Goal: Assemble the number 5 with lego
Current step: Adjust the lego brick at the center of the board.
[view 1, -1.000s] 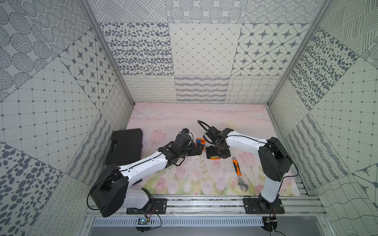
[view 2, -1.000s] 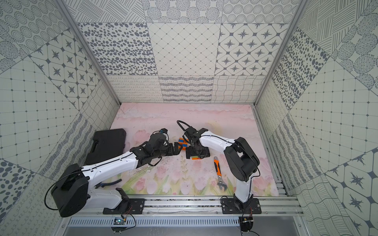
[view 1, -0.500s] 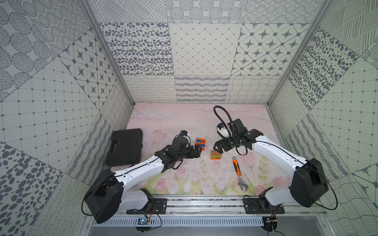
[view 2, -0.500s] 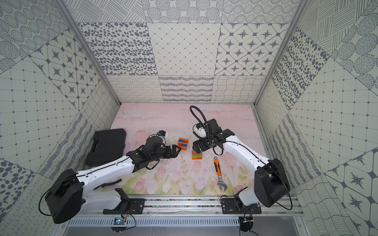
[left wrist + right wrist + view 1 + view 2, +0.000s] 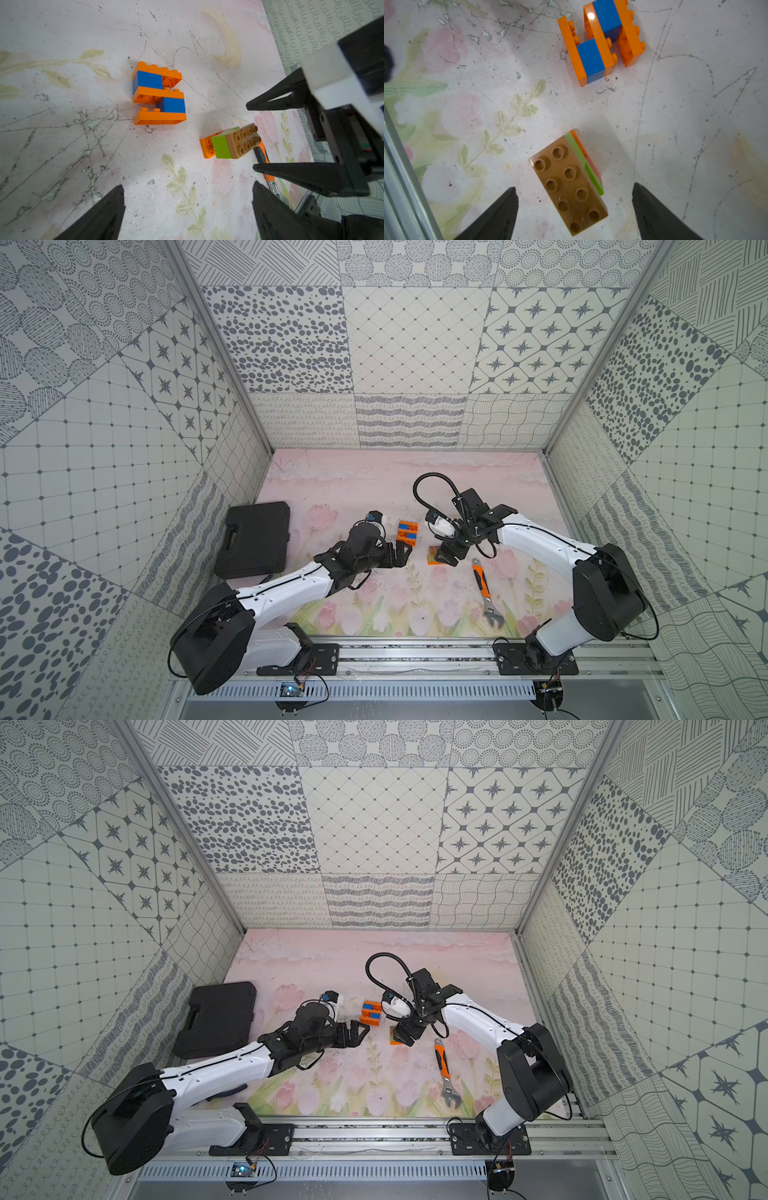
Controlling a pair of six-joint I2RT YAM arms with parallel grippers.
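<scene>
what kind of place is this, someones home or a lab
Most likely a robot test cell in a lab, not a home: two arms bolted to a metal rail, patterned panel walls boxing in a flowery printed mat, with lego laid out as props.

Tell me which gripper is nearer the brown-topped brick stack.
Right. The right gripper hangs directly over the brown-topped stack, its open fingers either side of it, not touching. The left gripper, also open, hovers apart above the mat, on the far side of the orange-blue assembly.
</scene>
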